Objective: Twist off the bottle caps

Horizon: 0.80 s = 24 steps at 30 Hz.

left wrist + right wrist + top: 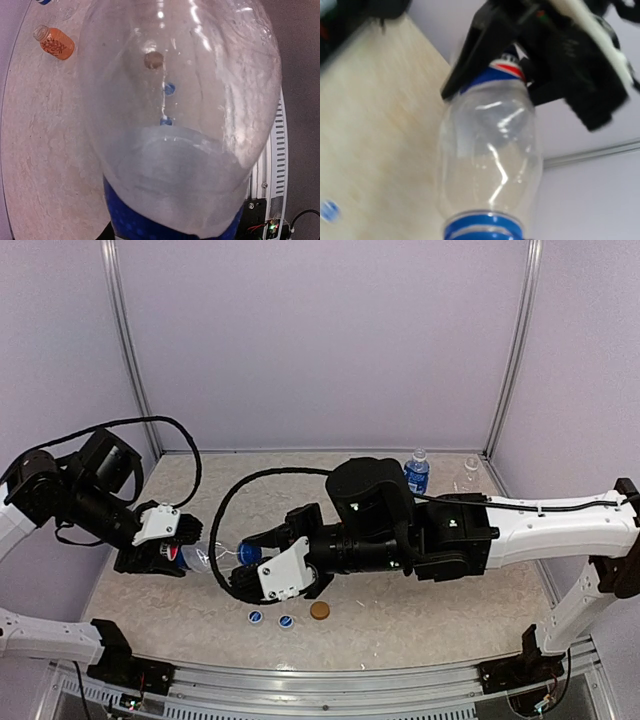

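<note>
A clear bottle [205, 556] with a blue label hangs level above the table between my two arms. My left gripper [172, 552] is shut on its labelled body; its black fingers [470, 60] show clamped on either side of the label in the right wrist view. My right gripper [250, 553] is shut on the bottle's blue cap [248, 553], which shows at the bottom edge of the right wrist view [482, 229]. The bottle [180, 150] fills the left wrist view and hides that gripper's fingers.
Two loose blue caps [255, 617] [286, 621] and a golden-brown cap [319, 610] lie near the front edge. A blue-labelled bottle [417, 472] and a clear bottle [470, 470] stand at the back right. An orange bottle [54, 42] stands on the table.
</note>
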Motion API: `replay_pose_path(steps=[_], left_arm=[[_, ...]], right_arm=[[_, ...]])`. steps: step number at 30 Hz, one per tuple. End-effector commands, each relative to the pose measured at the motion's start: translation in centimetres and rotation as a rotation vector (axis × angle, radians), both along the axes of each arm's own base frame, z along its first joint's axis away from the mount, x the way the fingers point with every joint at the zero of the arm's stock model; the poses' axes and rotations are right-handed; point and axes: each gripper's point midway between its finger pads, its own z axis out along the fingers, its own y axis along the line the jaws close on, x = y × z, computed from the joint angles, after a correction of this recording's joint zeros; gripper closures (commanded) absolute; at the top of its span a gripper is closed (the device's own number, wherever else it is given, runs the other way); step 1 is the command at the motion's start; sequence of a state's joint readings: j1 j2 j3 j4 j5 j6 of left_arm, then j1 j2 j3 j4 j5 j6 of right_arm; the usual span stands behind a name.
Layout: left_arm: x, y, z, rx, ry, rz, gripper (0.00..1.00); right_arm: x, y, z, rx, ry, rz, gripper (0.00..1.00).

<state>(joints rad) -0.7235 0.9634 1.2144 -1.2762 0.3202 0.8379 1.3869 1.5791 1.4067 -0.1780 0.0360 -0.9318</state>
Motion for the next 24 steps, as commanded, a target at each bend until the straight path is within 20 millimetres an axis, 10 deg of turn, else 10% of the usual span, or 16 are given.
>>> replay_pose_path(steps=[1, 7, 13, 24], left_arm=[[-1.1, -1.8, 2.4, -0.127, 0.041, -0.046, 0.74], [-1.0, -1.7, 2.2, -0.137, 0.032, -0.031, 0.75], [0.9, -1.6, 3.1, -0.161, -0.04, 0.041, 0.75], [6.4, -0.9, 2.3, -0.119, -0.277, 0.18, 0.75]], right_arm=[[1.5, -1.2, -3.6, -0.226, -0.475, -0.074, 1.0], [1.3, -0.8, -1.2, -0.1, -0.505, -0.092, 0.97], [1.4, -1.1, 0.8, 0.06, -0.373, -0.169, 0.03], [2.1, -3.1, 6.0, 0.405, 0.362, -0.206, 0.0]])
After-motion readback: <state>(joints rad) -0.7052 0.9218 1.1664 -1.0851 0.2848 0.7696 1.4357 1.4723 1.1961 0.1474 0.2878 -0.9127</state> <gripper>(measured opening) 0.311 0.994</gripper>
